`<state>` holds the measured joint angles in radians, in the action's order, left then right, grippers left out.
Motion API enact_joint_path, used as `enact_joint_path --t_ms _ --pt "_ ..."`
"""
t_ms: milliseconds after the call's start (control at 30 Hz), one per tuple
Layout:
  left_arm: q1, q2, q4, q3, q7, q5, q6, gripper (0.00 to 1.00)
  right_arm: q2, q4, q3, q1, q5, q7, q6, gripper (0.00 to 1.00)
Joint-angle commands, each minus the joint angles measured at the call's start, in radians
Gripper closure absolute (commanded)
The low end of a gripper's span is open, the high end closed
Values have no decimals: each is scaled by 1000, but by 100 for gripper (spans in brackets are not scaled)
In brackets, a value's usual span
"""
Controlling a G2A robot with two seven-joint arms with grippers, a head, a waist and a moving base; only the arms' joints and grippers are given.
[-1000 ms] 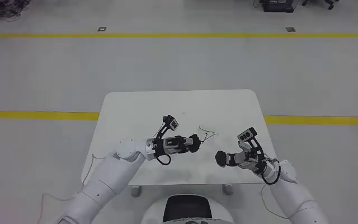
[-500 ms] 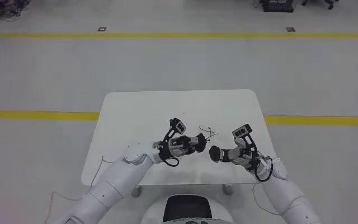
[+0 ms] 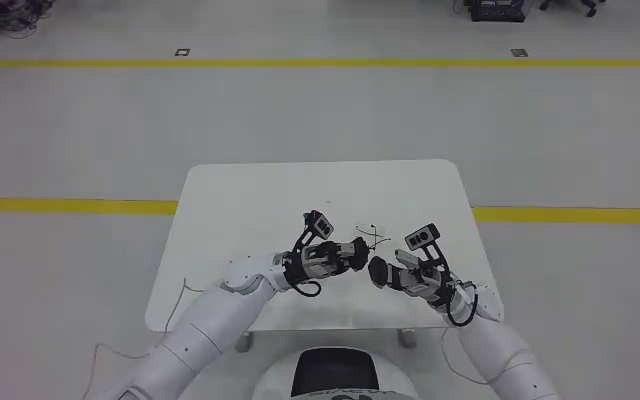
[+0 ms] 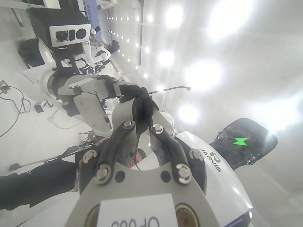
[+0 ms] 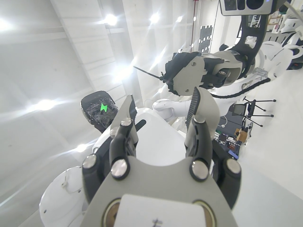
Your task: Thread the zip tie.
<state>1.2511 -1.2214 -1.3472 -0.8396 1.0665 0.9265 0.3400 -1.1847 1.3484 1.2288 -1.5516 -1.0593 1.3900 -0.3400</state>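
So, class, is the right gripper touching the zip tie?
Apart. The right wrist view shows the open right gripper clear of the zip tie, which sticks out of the left gripper.

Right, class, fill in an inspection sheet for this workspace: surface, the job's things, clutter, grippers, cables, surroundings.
surface: white table, both arms above it
job's things: black zip tie, held in the air, thin end sticking out free
clutter: something thin and dark on the table, just beyond the grippers
grippers: left gripper, fingers shut on the zip tie; right gripper, fingers open, facing the left one
cables: black cable looped by the right wrist
surroundings: grey floor with yellow lines
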Motion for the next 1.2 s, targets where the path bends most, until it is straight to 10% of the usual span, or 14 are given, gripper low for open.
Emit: enact_joint_path --t_ms 0,1167 --pt "0 0 0 0 0 0 0 100 -5 -1 1 4 -1 0 0 62" --pt "0 0 0 0 0 0 0 100 -56 -31 23 33 37 0 0 80"
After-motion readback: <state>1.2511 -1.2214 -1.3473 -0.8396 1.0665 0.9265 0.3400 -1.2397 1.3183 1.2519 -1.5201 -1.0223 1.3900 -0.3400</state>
